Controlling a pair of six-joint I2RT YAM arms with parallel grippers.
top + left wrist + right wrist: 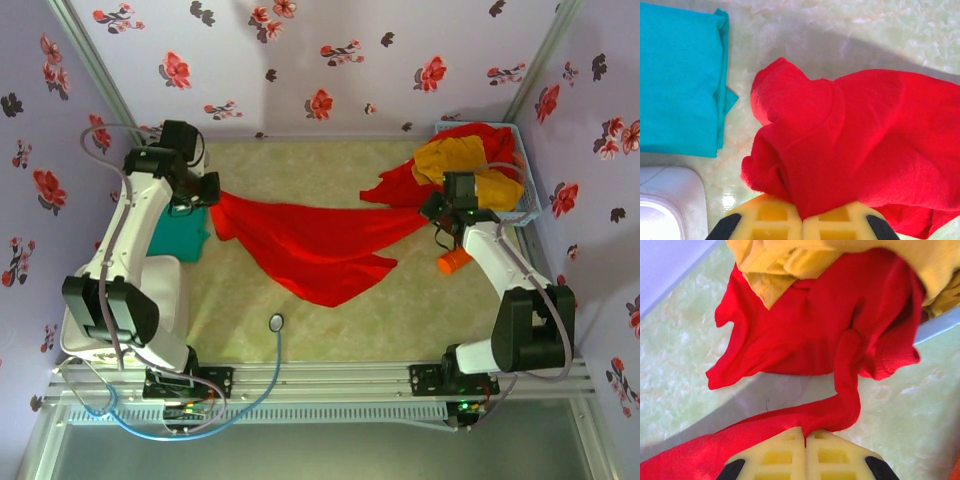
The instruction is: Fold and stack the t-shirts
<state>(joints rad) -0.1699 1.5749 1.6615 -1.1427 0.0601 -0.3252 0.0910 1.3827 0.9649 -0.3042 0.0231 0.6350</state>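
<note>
Red t-shirt, clamped at opposite ends by left fingers and right fingers; pulling could drag the overlying yellow t-shirt from its basket.

A pale blue mesh basket sits upper right; floral purple walls surround the beige tabletop.
</note>
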